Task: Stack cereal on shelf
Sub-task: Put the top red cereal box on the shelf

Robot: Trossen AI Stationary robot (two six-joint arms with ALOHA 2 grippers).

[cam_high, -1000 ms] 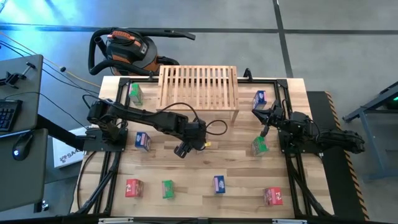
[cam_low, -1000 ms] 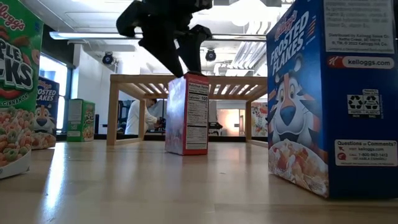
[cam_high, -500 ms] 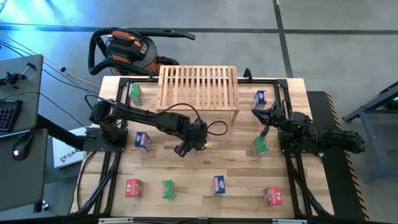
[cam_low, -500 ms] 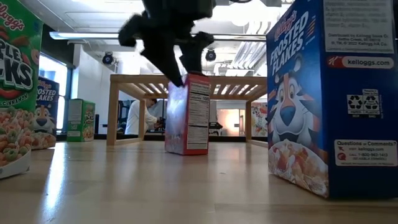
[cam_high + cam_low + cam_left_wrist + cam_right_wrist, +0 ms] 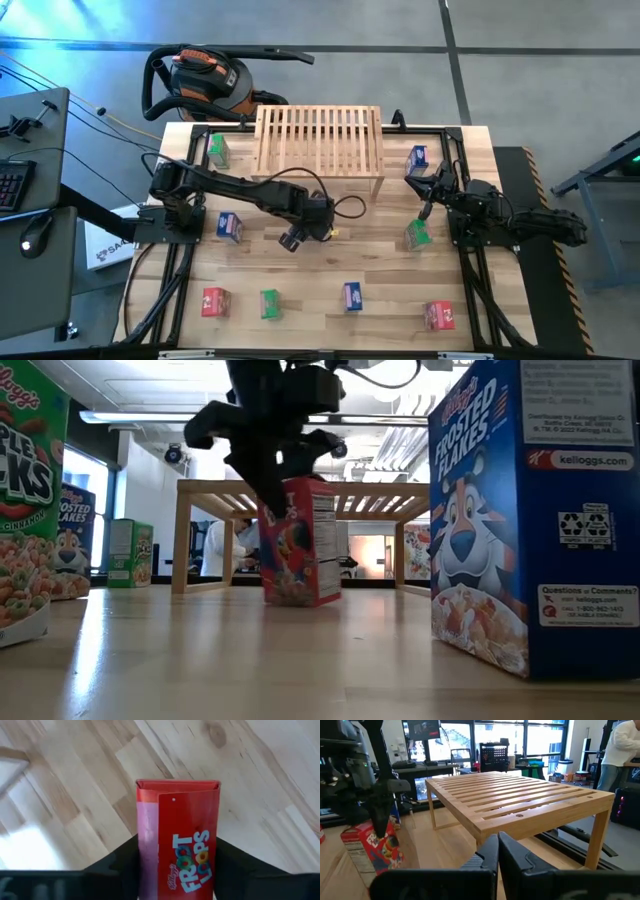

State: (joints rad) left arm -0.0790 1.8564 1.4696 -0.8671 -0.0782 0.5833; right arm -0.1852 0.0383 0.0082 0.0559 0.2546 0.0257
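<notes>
Table (image 5: 380, 300): nine cereal boxes (image 5: 216, 301), one shelf (image 5: 319, 140).

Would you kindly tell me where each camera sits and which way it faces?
High: overhead, facing down; both arms, shelf.
Low: tabletop height, facing the shelf; left gripper on the Froot Loops box.
Left wrist: looking past its jaws, which flank that box.
Right wrist: behind the shut right gripper, facing the shelf.
Shared: the Froot Loops box also shows in the right wrist view.

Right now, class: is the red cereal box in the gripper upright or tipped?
Tipped. In the low view the red cereal box leans, one bottom edge off the table.
</notes>
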